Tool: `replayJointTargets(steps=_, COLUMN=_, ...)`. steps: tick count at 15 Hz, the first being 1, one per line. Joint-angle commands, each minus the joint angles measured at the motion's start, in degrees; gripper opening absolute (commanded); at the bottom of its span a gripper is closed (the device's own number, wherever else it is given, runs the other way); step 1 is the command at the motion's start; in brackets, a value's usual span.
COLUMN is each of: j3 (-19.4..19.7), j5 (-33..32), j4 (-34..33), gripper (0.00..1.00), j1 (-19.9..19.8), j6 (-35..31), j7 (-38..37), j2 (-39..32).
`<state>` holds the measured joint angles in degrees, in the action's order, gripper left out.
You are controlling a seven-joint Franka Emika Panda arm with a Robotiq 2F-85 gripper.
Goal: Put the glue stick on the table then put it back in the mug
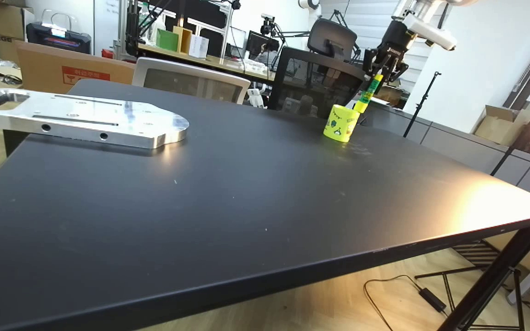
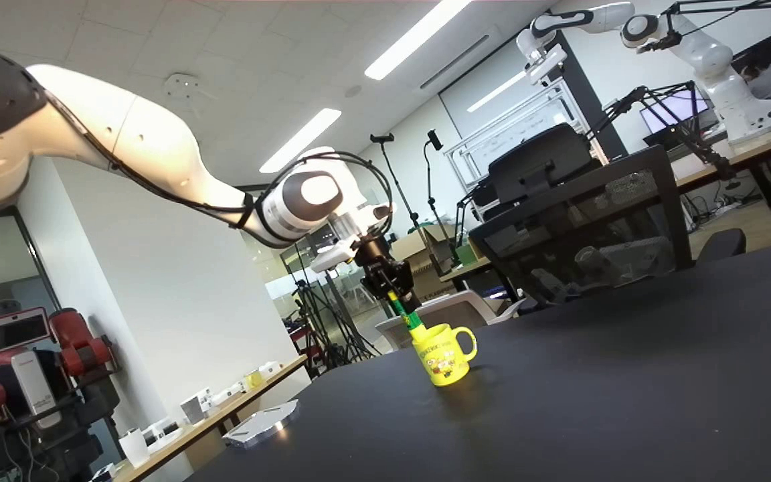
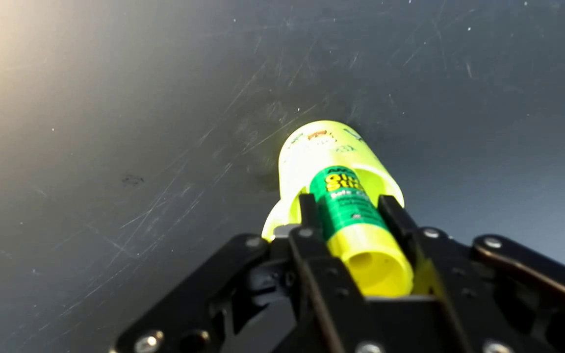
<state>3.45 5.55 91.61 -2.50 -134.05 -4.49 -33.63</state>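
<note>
Matte black over dark metal legs: table (image 1: 246, 197), with bright glare toward one corner in an exterior view and fine scratches across the top in the wrist view. White with dark joint covers: robot arm (image 2: 164, 144), reaching in from the upper left in an exterior view. Black mesh backrest: office chair (image 2: 579, 221), beyond the table edge in both exterior views. Brown with red printed label: cardboard box (image 1: 39, 69), beyond the table in an exterior view. Silver metal, slotted at one end, round holes along the side face: plate (image 1: 95, 109), at the table edge. Black, tilted downward: end effector (image 3: 348, 203), suspended above the table, two fingers (image 3: 307, 211) in clamped position. Lime green with small printed figures: mug (image 1: 341, 123), upright on the table, well apart from the plate, handle visible in an exterior view. Yellow at both ends, green label between: glue stick (image 1: 369, 94), clamped between the fingers of the end effector, tilted, above the table; label partly legible in the wrist view. Lower end just beside the mug rim in an exterior view; body overlapping the mug mouth in the wrist view. Contact with the rim: not determinable.
</note>
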Motion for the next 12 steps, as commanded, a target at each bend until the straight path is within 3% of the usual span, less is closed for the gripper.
replayJointTargets(steps=1, j3=0.13, j5=-0.85, j4=-11.36, gripper=0.09, j1=-0.39, j6=5.68, j7=-1.67, j2=-5.91)
replayJointTargets(steps=6, j3=-0.34, j5=-0.03, j4=-19.46, gripper=0.09, j1=-1.07, j6=9.15, j7=-1.48, j2=-11.98)
replayJointTargets(steps=12, j3=-0.38, j5=-0.04, j4=-24.79, gripper=0.09, j1=-1.36, j6=10.6, j7=-1.45, j2=-16.91)
